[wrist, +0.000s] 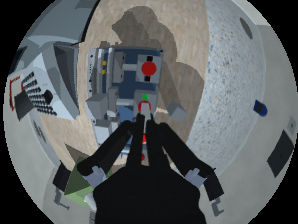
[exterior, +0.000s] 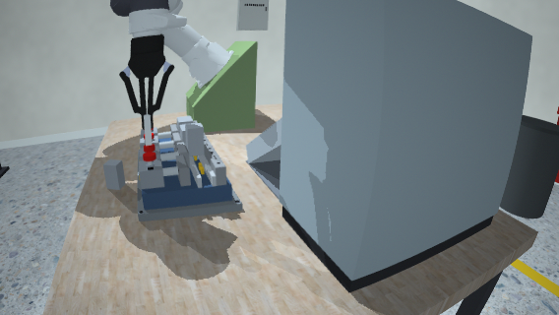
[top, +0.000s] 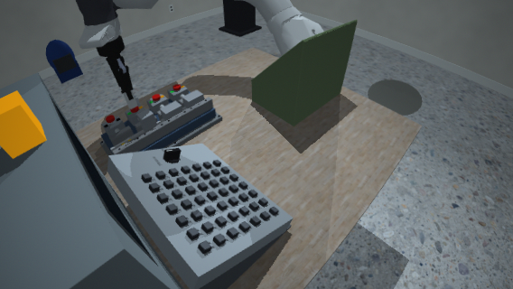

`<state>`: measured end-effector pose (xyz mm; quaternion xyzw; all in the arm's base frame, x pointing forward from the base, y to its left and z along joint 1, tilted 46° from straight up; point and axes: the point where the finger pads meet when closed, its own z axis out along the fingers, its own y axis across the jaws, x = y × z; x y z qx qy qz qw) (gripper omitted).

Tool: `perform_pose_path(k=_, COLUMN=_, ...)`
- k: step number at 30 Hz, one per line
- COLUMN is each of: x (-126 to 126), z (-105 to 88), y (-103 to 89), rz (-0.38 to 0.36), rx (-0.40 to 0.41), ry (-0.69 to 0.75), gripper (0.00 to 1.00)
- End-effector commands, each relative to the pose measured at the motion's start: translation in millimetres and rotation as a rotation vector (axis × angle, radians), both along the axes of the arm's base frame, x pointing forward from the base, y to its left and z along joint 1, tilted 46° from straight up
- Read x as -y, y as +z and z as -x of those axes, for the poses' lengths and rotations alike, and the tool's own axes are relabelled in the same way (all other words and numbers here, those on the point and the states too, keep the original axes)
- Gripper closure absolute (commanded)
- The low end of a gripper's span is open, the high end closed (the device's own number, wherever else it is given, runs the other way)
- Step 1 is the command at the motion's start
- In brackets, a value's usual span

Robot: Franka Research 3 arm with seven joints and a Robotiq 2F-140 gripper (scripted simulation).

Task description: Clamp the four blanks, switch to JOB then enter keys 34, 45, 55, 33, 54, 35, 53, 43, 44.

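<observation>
One blank (exterior: pixel 114 174) (wrist: pixel 176 111) is standing beside the vise bank (top: pixel 181 130) (exterior: pixel 187 198) (wrist: pixel 136 53), while the gripper (top: pixel 131 102) (exterior: pixel 148 129) (wrist: pixel 144 108), fingers closed together, is hovering at a red valve (top: pixel 135 109) (exterior: pixel 149 148) (wrist: pixel 139 106), where slanted pushing could be causing incomplete clamping.

The robot's arm (top: pixel 289 32) (exterior: pixel 197 51) has smooth, rounded white segments and a dark upper section. Its black tool (top: pixel 121 74) (exterior: pixel 147 74) (wrist: pixel 144 108) has slim, angular linkages with pale grey-lilac pieces at the outer joints.
</observation>
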<state>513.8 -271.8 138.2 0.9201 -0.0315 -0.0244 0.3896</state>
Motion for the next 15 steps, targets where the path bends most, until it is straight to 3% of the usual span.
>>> perform_pose_path(k=1, x=-0.8, z=1.2, y=0.5, rz=0.002, rx=-0.002, ry=-0.002, gripper=1.0)
perform_pose_path(k=15, x=-10.3, z=0.2, y=9.7, rz=0.002, rx=-0.002, ry=-0.002, gripper=1.0)
